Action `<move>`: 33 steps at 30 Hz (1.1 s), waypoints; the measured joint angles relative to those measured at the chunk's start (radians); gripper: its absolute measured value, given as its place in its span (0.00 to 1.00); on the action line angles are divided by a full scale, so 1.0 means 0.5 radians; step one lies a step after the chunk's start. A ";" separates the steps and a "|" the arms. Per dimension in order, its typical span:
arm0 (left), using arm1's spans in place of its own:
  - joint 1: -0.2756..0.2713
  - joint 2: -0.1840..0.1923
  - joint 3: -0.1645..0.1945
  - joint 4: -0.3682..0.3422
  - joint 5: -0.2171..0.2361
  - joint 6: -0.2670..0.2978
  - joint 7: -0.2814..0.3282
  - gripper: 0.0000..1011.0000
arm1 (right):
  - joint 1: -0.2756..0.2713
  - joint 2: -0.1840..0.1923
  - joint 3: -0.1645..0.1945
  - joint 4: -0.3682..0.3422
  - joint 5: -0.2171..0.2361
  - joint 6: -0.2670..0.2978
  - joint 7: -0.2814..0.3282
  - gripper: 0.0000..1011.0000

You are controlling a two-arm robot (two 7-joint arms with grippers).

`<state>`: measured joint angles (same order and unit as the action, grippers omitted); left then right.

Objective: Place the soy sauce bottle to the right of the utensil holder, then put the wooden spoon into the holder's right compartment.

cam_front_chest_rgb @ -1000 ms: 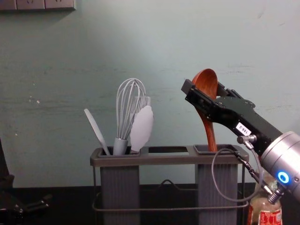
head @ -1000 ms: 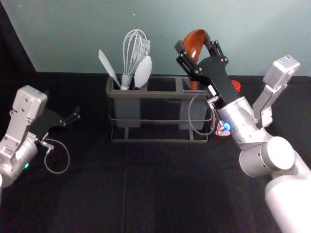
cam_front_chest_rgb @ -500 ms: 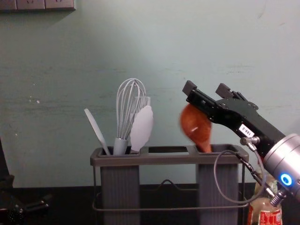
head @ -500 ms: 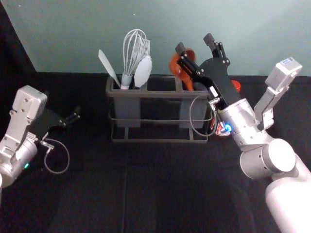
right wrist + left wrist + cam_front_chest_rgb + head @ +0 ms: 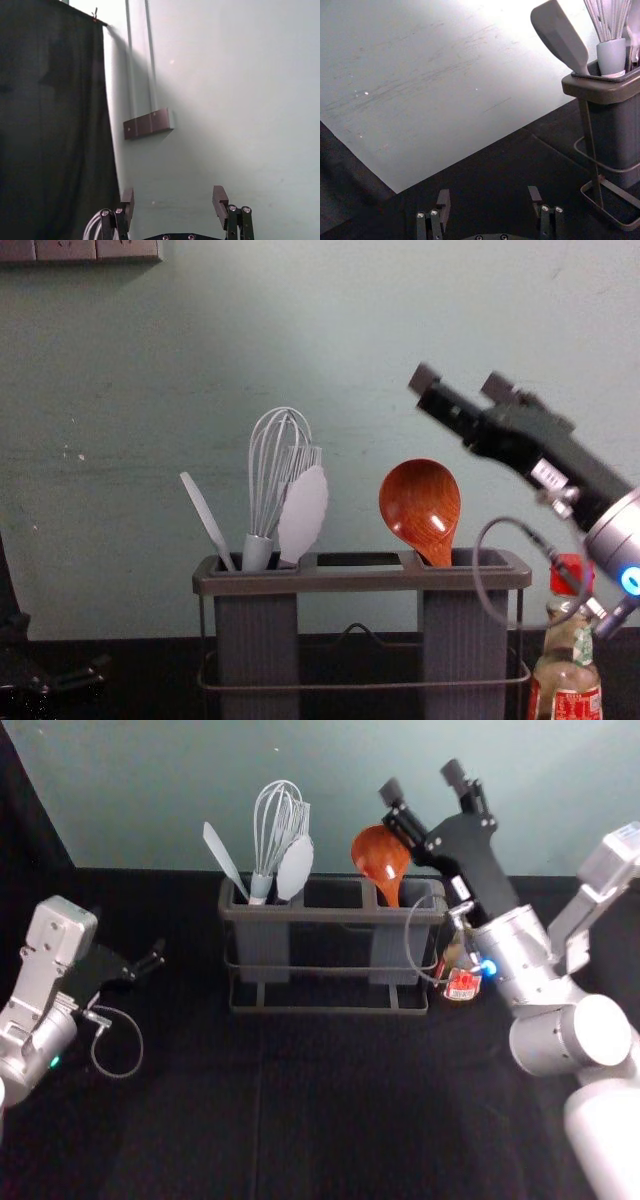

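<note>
The wooden spoon (image 5: 381, 853) stands bowl-up in the holder's right compartment, leaning slightly left; its lower handle is hidden inside. My right gripper (image 5: 422, 782) is open above and to the right of it, apart from the spoon, and its fingers hold nothing in the right wrist view (image 5: 173, 195). The grey utensil holder (image 5: 360, 581) stands upright. Just to its right is the soy sauce bottle (image 5: 566, 677), upright with a red cap, partly behind the right arm's cable. My left gripper (image 5: 150, 962) is parked left of the holder, open and empty in the left wrist view (image 5: 489, 196).
A whisk (image 5: 268, 475), a white spatula (image 5: 303, 513) and another pale utensil (image 5: 206, 518) stand in the left compartment. The wall (image 5: 180, 780) rises close behind the holder. Black cloth (image 5: 300, 1110) covers the table in front.
My right gripper has opened, let go of the spoon and moved up and right. The spoon has sunk lower, its bowl now turned forward. The left arm has stayed still.
</note>
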<state>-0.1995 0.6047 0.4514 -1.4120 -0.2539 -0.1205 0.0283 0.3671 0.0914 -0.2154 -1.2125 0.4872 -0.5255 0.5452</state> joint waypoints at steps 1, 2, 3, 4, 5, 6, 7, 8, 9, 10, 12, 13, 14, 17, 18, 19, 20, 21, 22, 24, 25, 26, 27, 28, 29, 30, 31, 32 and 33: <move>0.000 0.000 0.000 0.000 0.000 0.000 0.000 1.00 | -0.011 0.019 0.012 -0.055 -0.017 0.022 -0.031 0.99; 0.000 0.000 0.000 0.000 0.000 0.000 0.000 1.00 | -0.016 0.031 0.019 -0.082 -0.028 0.037 -0.050 0.99; 0.000 0.000 0.000 0.000 0.000 0.000 0.000 1.00 | -0.020 0.041 0.025 -0.104 -0.038 0.047 -0.066 0.99; 0.000 0.000 0.000 0.000 0.000 0.000 0.000 1.00 | -0.028 0.068 0.041 -0.152 -0.066 0.073 -0.101 0.99; 0.000 0.000 0.000 0.000 0.000 0.000 0.000 1.00 | -0.028 0.068 0.041 -0.152 -0.066 0.073 -0.101 0.99; 0.000 0.000 0.000 0.000 0.000 0.000 0.000 1.00 | -0.033 0.095 0.058 -0.192 -0.097 0.099 -0.134 0.99; 0.000 0.000 0.000 0.000 0.000 0.000 0.000 1.00 | -0.034 0.113 0.066 -0.213 -0.117 0.115 -0.157 0.99; 0.000 0.000 0.000 0.000 0.000 0.000 0.000 1.00 | -0.037 0.148 0.084 -0.252 -0.174 0.159 -0.209 0.99; 0.000 0.000 0.000 0.000 0.000 0.000 0.000 1.00 | -0.038 0.165 0.092 -0.271 -0.203 0.183 -0.238 0.99; 0.000 0.000 0.000 0.000 0.000 0.000 0.000 1.00 | -0.039 0.202 0.111 -0.307 -0.264 0.245 -0.299 0.99; 0.000 0.000 0.000 0.000 0.000 0.000 0.000 1.00 | -0.039 0.235 0.130 -0.335 -0.318 0.310 -0.354 0.99; 0.000 0.000 0.000 0.000 0.000 0.000 0.000 1.00 | -0.039 0.250 0.139 -0.347 -0.343 0.347 -0.382 0.99; 0.000 0.000 0.000 0.000 0.000 0.000 0.000 1.00 | -0.036 0.278 0.158 -0.366 -0.387 0.428 -0.429 0.99; 0.000 0.000 0.000 0.000 0.000 0.000 0.000 1.00 | -0.032 0.331 0.189 -0.400 -0.462 0.614 -0.524 0.99; 0.000 0.000 0.000 0.000 0.000 0.000 0.000 1.00 | -0.031 0.342 0.197 -0.408 -0.475 0.658 -0.542 0.99; 0.000 0.000 0.000 0.000 0.000 0.000 0.000 1.00 | -0.031 0.353 0.204 -0.414 -0.487 0.703 -0.559 0.99; 0.000 0.000 0.000 0.000 0.000 0.000 0.000 1.00 | -0.031 0.370 0.218 -0.421 -0.509 0.777 -0.585 0.99; 0.000 0.000 0.000 0.000 0.000 0.000 0.000 1.00 | -0.031 0.378 0.224 -0.423 -0.519 0.808 -0.597 0.99; 0.000 0.000 0.000 0.000 0.000 0.000 0.000 1.00 | -0.031 0.387 0.230 -0.425 -0.530 0.835 -0.608 0.99; 0.000 0.000 0.000 0.000 0.000 0.000 0.000 1.00 | -0.036 0.412 0.241 -0.426 -0.562 0.903 -0.628 0.99; 0.000 0.000 0.000 0.000 0.000 0.000 0.000 1.00 | -0.039 0.421 0.243 -0.426 -0.576 0.928 -0.633 0.99; 0.000 0.000 0.000 0.000 0.000 0.000 0.000 1.00 | -0.043 0.430 0.244 -0.426 -0.588 0.948 -0.639 0.99; 0.000 0.000 0.000 0.000 0.000 0.000 0.000 1.00 | -0.047 0.438 0.245 -0.425 -0.604 0.966 -0.644 0.99; 0.000 0.000 0.000 0.000 0.000 0.000 0.000 1.00 | -0.061 0.451 0.248 -0.418 -0.628 0.987 -0.650 0.99; 0.000 0.000 0.000 0.000 0.000 0.000 0.000 1.00 | -0.070 0.455 0.249 -0.412 -0.637 0.994 -0.654 0.99; 0.000 0.000 0.000 0.000 0.000 0.000 0.000 1.00 | -0.079 0.458 0.251 -0.409 -0.647 0.999 -0.656 0.99; 0.000 0.000 0.000 0.000 0.000 0.000 0.000 1.00 | -0.097 0.462 0.255 -0.400 -0.662 1.003 -0.658 0.99; 0.000 0.000 0.000 0.000 0.000 0.000 0.000 1.00 | -0.107 0.463 0.257 -0.393 -0.669 1.003 -0.659 0.99; 0.000 0.000 0.000 0.000 0.000 0.000 0.000 1.00 | -0.131 0.463 0.262 -0.384 -0.678 1.000 -0.659 0.99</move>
<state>-0.1995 0.6047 0.4514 -1.4120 -0.2539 -0.1205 0.0283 0.3015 0.3231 -0.0846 -1.4044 0.1481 -0.0253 0.2159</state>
